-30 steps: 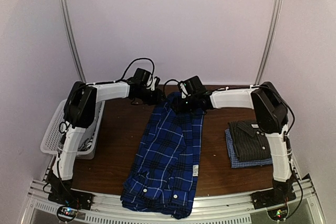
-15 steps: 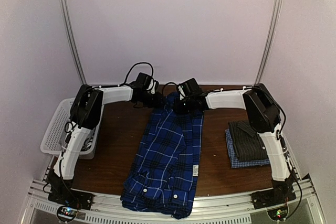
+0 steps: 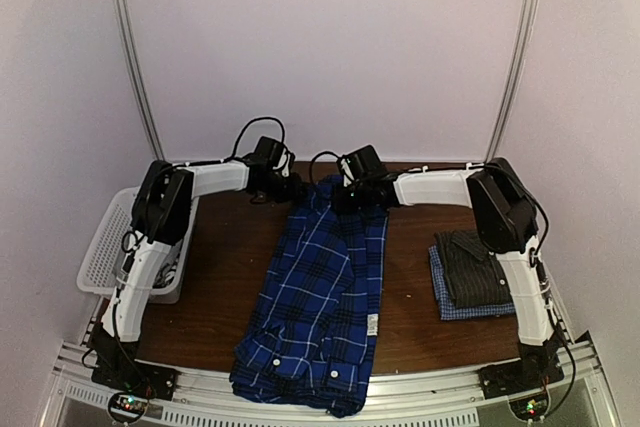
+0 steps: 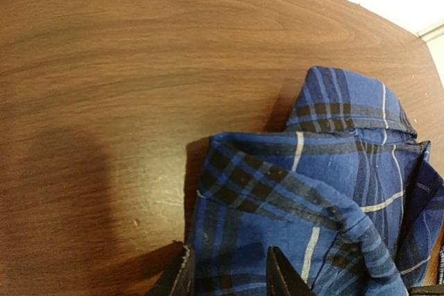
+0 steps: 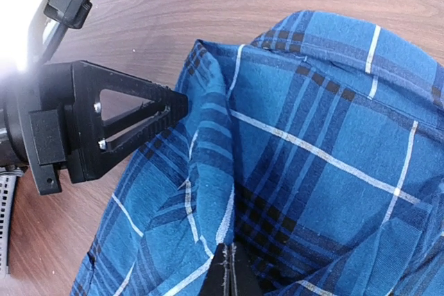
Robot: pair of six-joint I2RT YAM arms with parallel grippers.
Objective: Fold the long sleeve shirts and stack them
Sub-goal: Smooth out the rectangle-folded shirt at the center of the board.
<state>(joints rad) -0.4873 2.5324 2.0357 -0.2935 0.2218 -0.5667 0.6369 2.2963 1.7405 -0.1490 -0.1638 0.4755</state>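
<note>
I am folding the blue plaid shirt [image 3: 318, 287]. It lies long and wrinkly down the middle of the table [image 3: 230, 247], from the back edge to the near edge. My left gripper [image 4: 229, 279] is open at its far left corner. My right gripper [image 5: 231, 272] is squeezed tight on the cloth just beside it. Once the left one closes, I think both should lift together and carry that end toward me.

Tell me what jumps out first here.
The blue plaid shirt lies lengthwise down the middle of the table, reaching the near edge. The right hand pinches its far end, with the left hand open beside it. On the right, a dark grey shirt sits folded on a pale blue one.
</note>
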